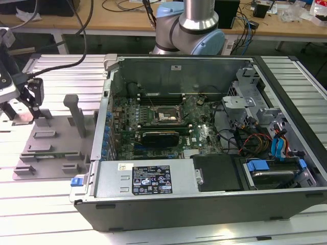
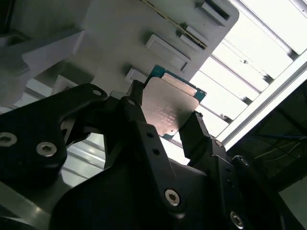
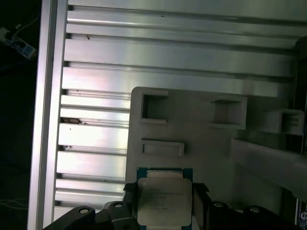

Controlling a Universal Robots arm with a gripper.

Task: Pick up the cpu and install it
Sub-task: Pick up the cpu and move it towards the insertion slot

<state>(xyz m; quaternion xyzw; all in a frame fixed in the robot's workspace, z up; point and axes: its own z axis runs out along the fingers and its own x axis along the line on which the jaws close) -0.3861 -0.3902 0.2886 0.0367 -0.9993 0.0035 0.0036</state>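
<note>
While the tool grips the cpu by two opposite edges at the grey tray, nine o'clock of the case, pickup seems in hand; the next move likely needs a level, straight lift.

In the first wrist view the picture's edge cuts off the cpu, and the fingers clasping it cover its two side edges. In the second wrist view the gripper hides the cpu's corner nearest the gripper's own body. In the exterior view the picture's left edge cuts off the arm, and what sits between the fingers is too small to tell.
</note>
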